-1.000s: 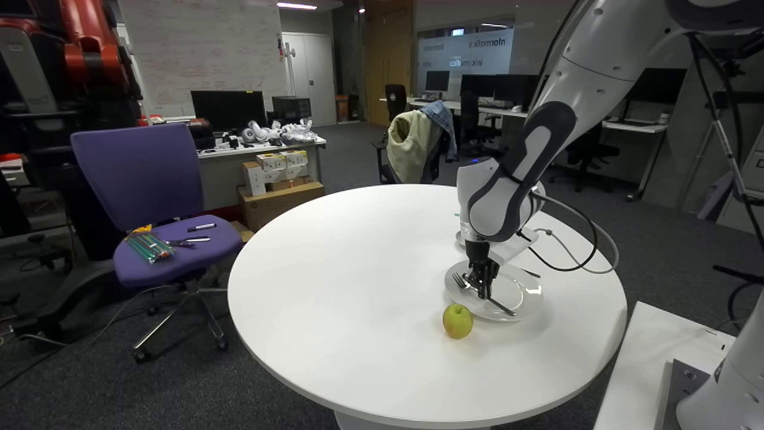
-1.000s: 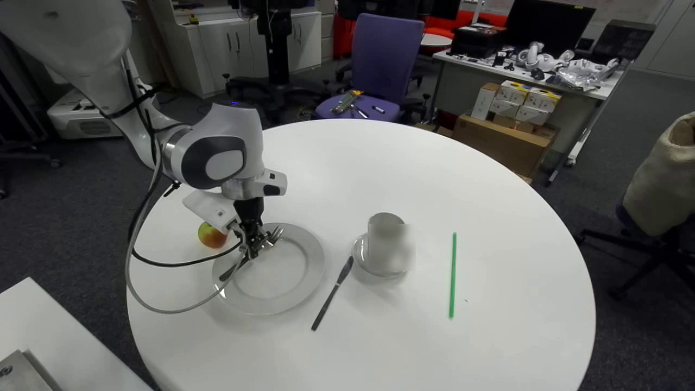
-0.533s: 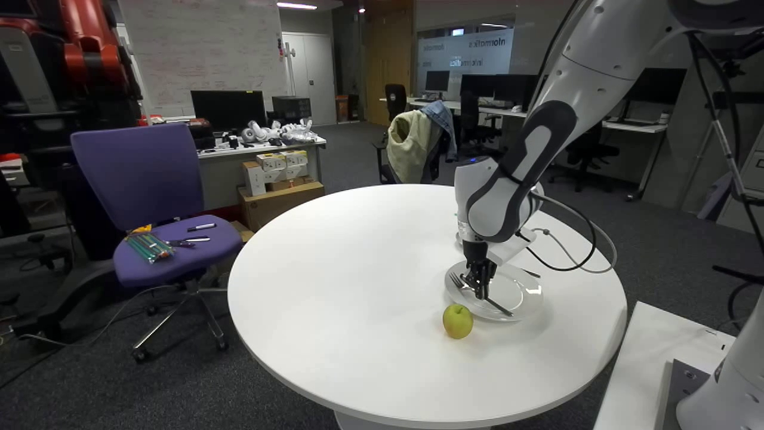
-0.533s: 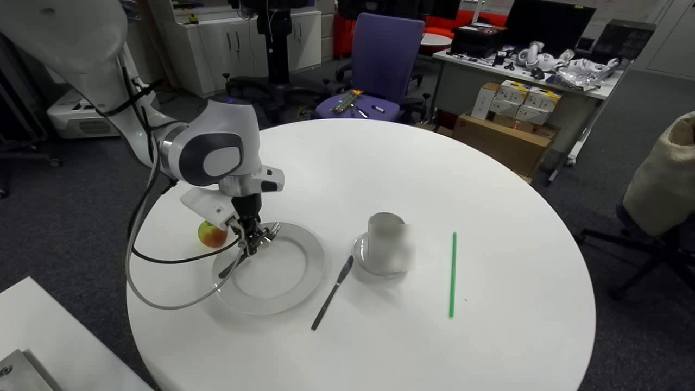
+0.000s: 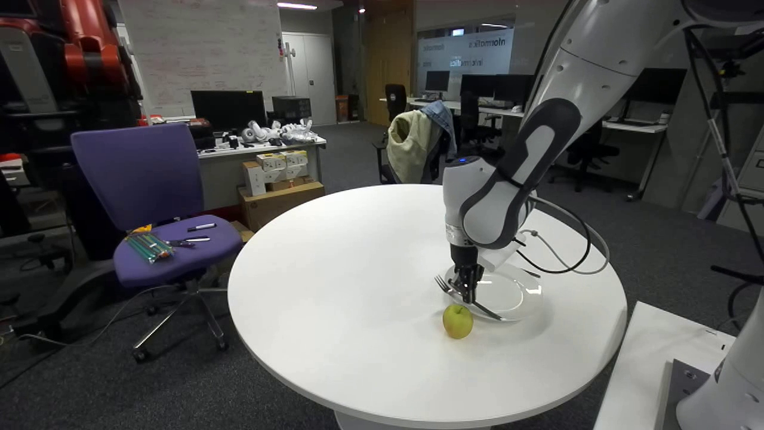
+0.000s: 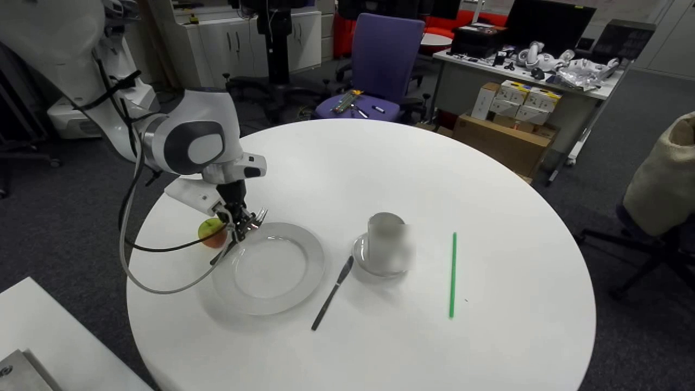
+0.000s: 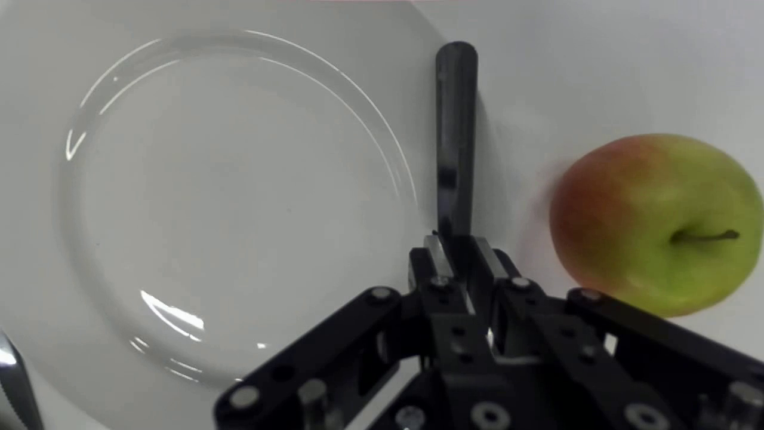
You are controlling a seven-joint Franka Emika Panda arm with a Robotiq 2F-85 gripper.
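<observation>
The gripper is clamped on a fork, held at the rim of a plate — contact can't really be told. That's set on a round white table, purple chair parked nearby. Tines are shown in both exterior views, hidden in the wrist view. Apple alongside is crossed by a black cable in an exterior view.

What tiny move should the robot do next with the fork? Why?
Perhaps ease the fork slightly away from the plate. The pincer holds it, and in the wrist view its handle overlaps the plate's rim. The apple is close on the other side, so gently seems best.
</observation>
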